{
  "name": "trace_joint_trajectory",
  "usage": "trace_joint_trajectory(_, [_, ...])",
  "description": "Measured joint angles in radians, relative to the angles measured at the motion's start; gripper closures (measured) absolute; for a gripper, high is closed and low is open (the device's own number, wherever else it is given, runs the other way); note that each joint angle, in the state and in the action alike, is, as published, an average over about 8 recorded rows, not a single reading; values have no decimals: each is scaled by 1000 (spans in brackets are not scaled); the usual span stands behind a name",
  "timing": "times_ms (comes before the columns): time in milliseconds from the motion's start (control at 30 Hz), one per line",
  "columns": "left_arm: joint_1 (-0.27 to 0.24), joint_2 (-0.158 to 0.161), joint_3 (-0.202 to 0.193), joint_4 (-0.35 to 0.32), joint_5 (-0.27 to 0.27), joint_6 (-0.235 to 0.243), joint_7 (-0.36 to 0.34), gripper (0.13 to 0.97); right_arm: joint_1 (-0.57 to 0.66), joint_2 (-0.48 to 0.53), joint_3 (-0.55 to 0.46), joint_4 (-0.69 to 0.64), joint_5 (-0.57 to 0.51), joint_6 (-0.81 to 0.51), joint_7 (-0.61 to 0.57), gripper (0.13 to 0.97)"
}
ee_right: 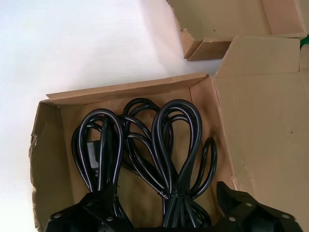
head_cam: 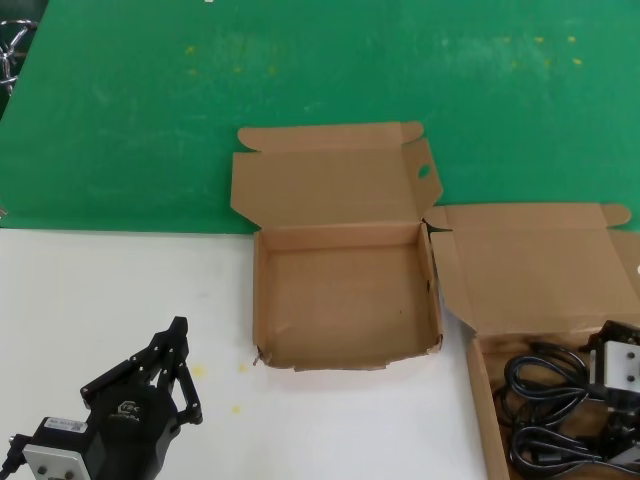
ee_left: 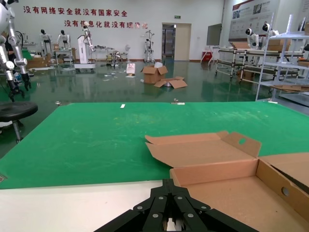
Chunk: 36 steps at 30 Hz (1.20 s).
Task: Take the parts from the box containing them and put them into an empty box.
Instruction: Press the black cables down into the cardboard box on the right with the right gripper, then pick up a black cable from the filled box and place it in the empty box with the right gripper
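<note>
The empty box point(head_cam: 345, 300) lies open in the middle of the white table, and its lid tab has an oval hole point(head_cam: 424, 170). It also shows in the left wrist view point(ee_left: 231, 193). The box containing the parts point(head_cam: 482, 385) lies at the right front with its plain lid point(head_cam: 545, 265) laid back. Black looped power cords point(head_cam: 545, 385) lie in it. My right gripper point(head_cam: 618, 405) hangs low over them. In the right wrist view it point(ee_right: 164, 212) is open, with its fingers point(ee_right: 91, 208) on either side of a tied cord bundle point(ee_right: 166, 140). My left gripper point(head_cam: 180, 328) is shut and empty at the front left.
A green mat point(head_cam: 300, 90) covers the far half of the table behind both boxes. The two boxes stand nearly corner to corner. In the right wrist view the empty box's front corner point(ee_right: 205, 48) lies just beyond the full box's wall point(ee_right: 120, 89).
</note>
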Motion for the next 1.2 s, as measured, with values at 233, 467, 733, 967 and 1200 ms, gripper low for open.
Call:
trace_joint_trajectory(233, [0, 0, 0, 0, 0, 0, 0, 964, -2, -9, 11, -11, -10, 5, -8, 427])
trace_joint_trajectory(467, [0, 0, 0, 0, 0, 0, 0, 965, -3, -16, 18, -20, -19, 9, -15, 578])
trace_joint_trajectory(733, [0, 0, 0, 0, 0, 0, 0, 965, -2, -24, 25, -30, -25, 13, -19, 685])
trace_joint_trajectory(967, [0, 0, 0, 0, 0, 0, 0, 965, 0, -30, 30, -45, -26, 22, -29, 817])
trace_joint_trajectory(1200, [0, 0, 0, 0, 0, 0, 0, 965, 4, -31, 34, -56, -25, 29, -39, 868])
